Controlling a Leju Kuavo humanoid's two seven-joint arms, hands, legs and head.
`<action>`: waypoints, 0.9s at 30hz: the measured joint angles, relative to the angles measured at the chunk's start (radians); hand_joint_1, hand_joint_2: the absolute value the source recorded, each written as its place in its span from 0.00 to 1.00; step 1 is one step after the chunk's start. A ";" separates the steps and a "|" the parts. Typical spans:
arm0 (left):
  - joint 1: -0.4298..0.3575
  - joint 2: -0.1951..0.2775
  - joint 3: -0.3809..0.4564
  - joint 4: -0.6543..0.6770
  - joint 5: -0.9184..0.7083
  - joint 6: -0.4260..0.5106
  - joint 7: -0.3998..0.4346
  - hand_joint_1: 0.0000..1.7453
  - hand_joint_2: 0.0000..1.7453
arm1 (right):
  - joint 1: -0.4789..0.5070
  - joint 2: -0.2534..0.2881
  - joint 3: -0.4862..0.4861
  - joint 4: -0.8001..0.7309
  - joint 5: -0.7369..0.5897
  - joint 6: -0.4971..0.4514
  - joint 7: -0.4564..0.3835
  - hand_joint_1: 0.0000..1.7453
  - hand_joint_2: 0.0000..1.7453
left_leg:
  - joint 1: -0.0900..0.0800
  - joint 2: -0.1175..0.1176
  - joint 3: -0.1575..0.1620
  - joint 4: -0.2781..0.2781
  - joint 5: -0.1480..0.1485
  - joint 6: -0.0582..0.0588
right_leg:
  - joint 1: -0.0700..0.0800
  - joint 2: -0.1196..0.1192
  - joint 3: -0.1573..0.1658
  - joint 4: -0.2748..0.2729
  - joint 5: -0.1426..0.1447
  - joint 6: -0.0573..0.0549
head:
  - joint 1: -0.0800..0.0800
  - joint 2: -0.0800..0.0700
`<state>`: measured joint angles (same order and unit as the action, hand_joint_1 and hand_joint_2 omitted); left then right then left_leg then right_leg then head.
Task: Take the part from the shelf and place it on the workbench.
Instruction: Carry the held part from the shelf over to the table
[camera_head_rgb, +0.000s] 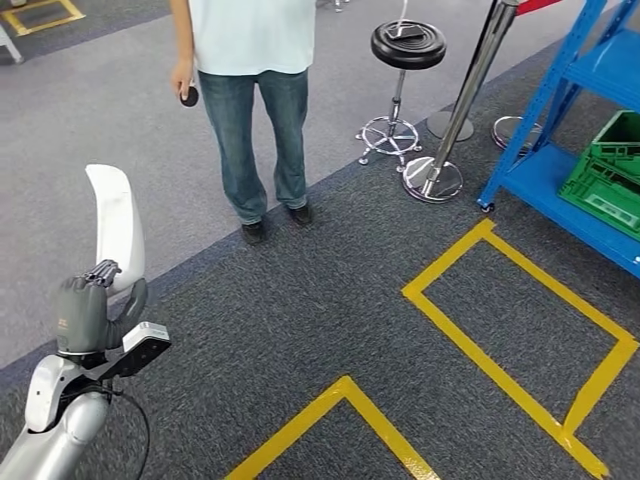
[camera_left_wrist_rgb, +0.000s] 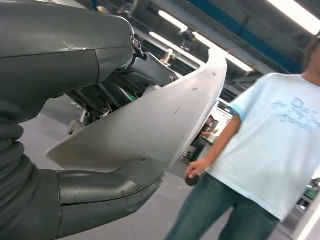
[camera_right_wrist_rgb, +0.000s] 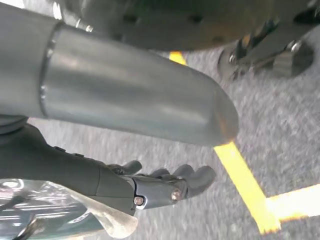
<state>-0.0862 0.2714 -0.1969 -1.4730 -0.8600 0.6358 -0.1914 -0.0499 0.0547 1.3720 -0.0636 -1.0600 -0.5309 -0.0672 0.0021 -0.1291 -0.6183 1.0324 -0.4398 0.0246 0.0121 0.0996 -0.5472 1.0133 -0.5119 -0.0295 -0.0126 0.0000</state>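
The left robot hand (camera_head_rgb: 84, 312) grips the white part (camera_head_rgb: 115, 226) at its lower end; the part's long axis stands upright above it. The right robot hand (camera_right_wrist_rgb: 166, 182) hangs empty, fingers apparently loosely curled. No table visible; blue shelf (camera_head_rgb: 562, 190) lies right.

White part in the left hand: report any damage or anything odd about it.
The white part has a few small dark scuff marks on its curved face, seen in the left wrist view. No crack or break shows. The left hand grips it at its lower end, standing upright.
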 joint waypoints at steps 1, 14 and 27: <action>0.005 0.000 0.001 -0.002 -0.001 0.000 0.002 1.00 1.00 | -0.001 0.001 0.001 0.004 0.001 -0.005 0.001 0.00 0.00 | 0.002 -0.015 -0.002 -0.003 0.004 -0.007 | 0.001 -0.011 0.007 -0.010 0.004 0.001 | 0.001 0.000; 0.024 -0.001 0.008 -0.016 -0.014 -0.003 0.010 1.00 1.00 | -0.001 0.019 0.009 0.034 0.003 -0.040 0.001 0.00 0.00 | 0.031 0.187 0.013 0.015 -0.019 -0.064 | -0.017 -0.202 0.042 -0.028 -0.013 0.053 | -0.008 0.000; 0.005 -0.004 0.006 -0.019 -0.014 -0.010 0.005 1.00 1.00 | -0.001 0.023 0.014 0.037 -0.001 0.047 -0.011 0.00 0.00 | 0.006 0.041 0.007 0.008 -0.019 0.002 | -0.006 -0.066 -0.074 0.149 -0.048 0.037 | 0.003 0.000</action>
<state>-0.0808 0.2673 -0.1909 -1.4923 -0.8740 0.6253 -0.1860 -0.0505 0.0776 1.3859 -0.0262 -1.0613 -0.4835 -0.0786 0.0078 -0.0885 -0.6110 1.0400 -0.4585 0.0262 0.0063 0.0340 -0.6214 1.1624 -0.5603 0.0072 -0.0094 0.0000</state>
